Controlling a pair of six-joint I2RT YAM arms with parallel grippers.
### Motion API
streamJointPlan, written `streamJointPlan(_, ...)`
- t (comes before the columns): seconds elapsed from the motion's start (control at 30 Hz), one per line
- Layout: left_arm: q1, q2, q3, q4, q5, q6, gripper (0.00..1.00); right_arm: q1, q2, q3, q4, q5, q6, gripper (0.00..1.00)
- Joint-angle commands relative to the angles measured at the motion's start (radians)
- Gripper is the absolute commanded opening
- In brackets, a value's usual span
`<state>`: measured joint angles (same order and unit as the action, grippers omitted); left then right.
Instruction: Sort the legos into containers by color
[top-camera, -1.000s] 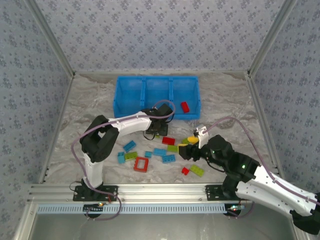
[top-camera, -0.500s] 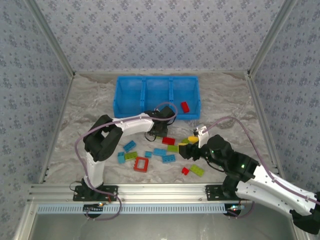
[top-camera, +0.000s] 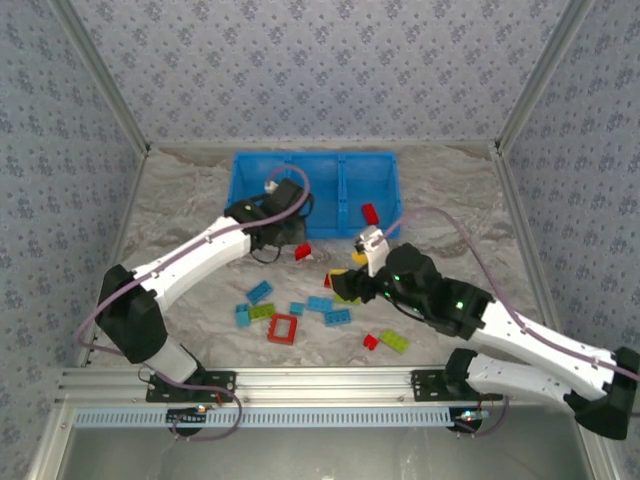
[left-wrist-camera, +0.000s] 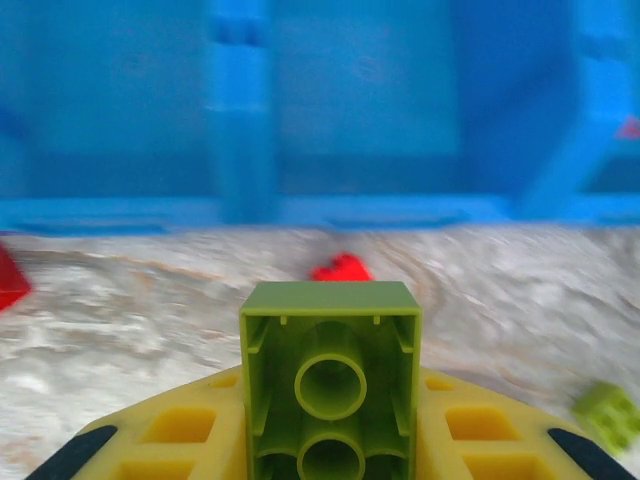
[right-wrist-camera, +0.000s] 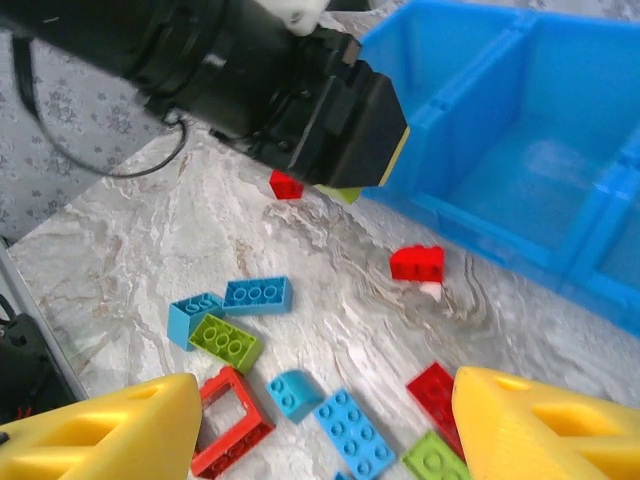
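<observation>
My left gripper (left-wrist-camera: 330, 405) is shut on a lime green lego (left-wrist-camera: 330, 330), held studs-down just in front of the blue bin (left-wrist-camera: 330, 120). In the top view it (top-camera: 290, 238) hovers before the middle container (top-camera: 316, 180). One red lego (top-camera: 370, 213) lies in the right container. My right gripper (right-wrist-camera: 335, 425) stands open above the loose legos, nothing between its fingers (right-wrist-camera: 110, 430). Below it lie a red frame (right-wrist-camera: 232, 420), blue legos (right-wrist-camera: 258, 294), a green one (right-wrist-camera: 226, 342) and red ones (right-wrist-camera: 417, 263).
More legos are scattered on the marble table (top-camera: 180, 230): a red one (top-camera: 303, 252) by the bin's front, a green (top-camera: 393, 340) and a small red (top-camera: 370, 342) near the front. The left arm's black wrist (right-wrist-camera: 300, 95) hangs to the left of the right gripper, nearer the bin.
The left gripper shut on the green lego and swung away from the pile up to the bin's front. The right arm reached forward and left over the pile, still open.
</observation>
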<state>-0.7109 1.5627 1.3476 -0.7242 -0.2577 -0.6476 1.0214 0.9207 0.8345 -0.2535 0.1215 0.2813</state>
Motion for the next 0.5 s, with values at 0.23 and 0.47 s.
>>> streamJointPlan(0.23,0.304,0.112,0.07,-0.003,0.154,0.166,0.33,0.175,0.438,0.406,0.07,0.294,-0.149,0.7)
streamJointPlan(0.47,0.355,0.309,0.206,0.007,0.229,0.188,0.32,0.28,0.703,0.638,0.071,0.502,-0.172,0.7)
